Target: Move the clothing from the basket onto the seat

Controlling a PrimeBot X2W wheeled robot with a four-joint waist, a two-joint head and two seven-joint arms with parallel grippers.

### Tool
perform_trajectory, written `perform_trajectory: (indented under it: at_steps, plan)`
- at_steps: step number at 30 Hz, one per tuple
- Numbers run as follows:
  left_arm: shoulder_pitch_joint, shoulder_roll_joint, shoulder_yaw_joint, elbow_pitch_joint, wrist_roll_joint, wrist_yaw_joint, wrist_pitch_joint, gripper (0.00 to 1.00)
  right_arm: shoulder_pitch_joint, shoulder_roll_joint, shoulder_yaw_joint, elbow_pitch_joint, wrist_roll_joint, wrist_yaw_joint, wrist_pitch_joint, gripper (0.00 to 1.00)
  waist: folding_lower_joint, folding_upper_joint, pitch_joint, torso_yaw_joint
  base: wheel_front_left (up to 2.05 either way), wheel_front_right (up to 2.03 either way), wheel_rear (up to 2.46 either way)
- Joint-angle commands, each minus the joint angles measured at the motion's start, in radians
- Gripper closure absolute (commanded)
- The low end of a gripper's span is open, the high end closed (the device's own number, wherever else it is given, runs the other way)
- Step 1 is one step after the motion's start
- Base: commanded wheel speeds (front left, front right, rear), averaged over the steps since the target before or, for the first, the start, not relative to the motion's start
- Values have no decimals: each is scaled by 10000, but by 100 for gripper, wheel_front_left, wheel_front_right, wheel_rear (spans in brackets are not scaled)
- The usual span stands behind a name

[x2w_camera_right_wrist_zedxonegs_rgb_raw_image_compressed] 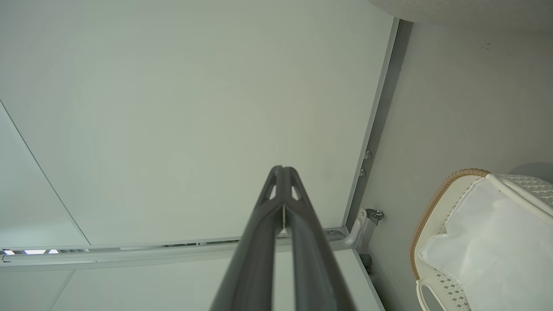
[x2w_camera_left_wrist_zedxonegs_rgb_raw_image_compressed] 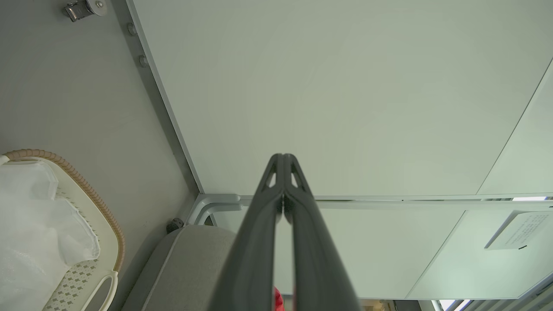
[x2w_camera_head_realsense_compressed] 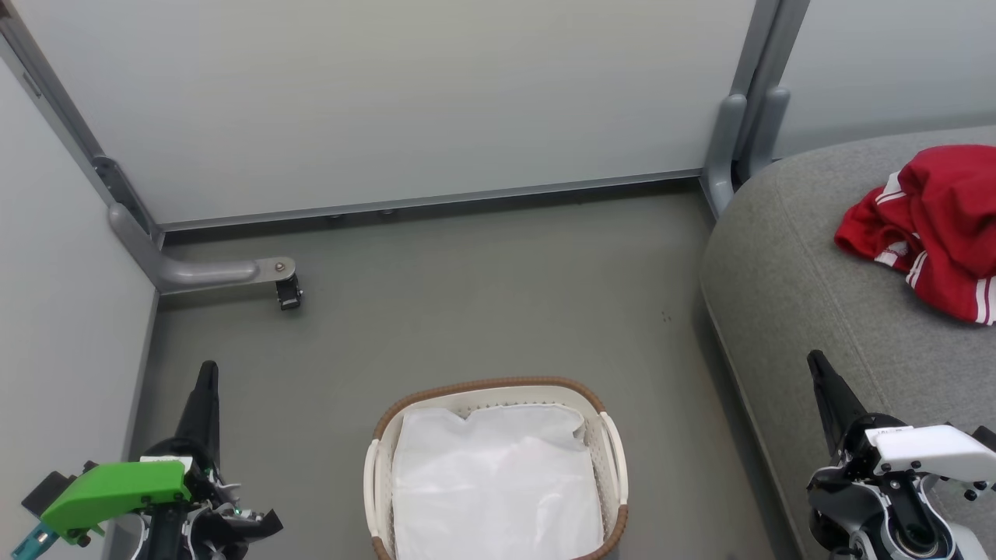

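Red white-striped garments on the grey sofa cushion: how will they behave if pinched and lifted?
Likely floppy: the red white-striped clothing lies crumpled in folds. Probably light: the grey upholstered seat shows no dent. Loose layers may trail.

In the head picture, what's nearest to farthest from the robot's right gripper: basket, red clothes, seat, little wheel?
From the right gripper:
1. Seat, right beside it.
2. Red clothes, farther back on the seat.
3. Basket, floor, to its left.
4. Little wheel, far left.

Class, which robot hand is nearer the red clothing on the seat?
Right. The right hand is by the seat, short of the red clothing; the left hand is beyond the basket, on the far side.
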Motion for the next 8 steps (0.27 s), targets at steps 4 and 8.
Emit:
perform_trajectory:
  at_steps: [4,8]
  plan:
    - [-102,12,15,-19,-43,-66,47,100,-68,-59,-16,-39,39,0,30,100,0,-1,0,0,0,0,0]
    - [-102,12,15,-19,-43,-66,47,100,-68,-59,-16,-39,39,0,30,100,0,-1,0,0,0,0,0]
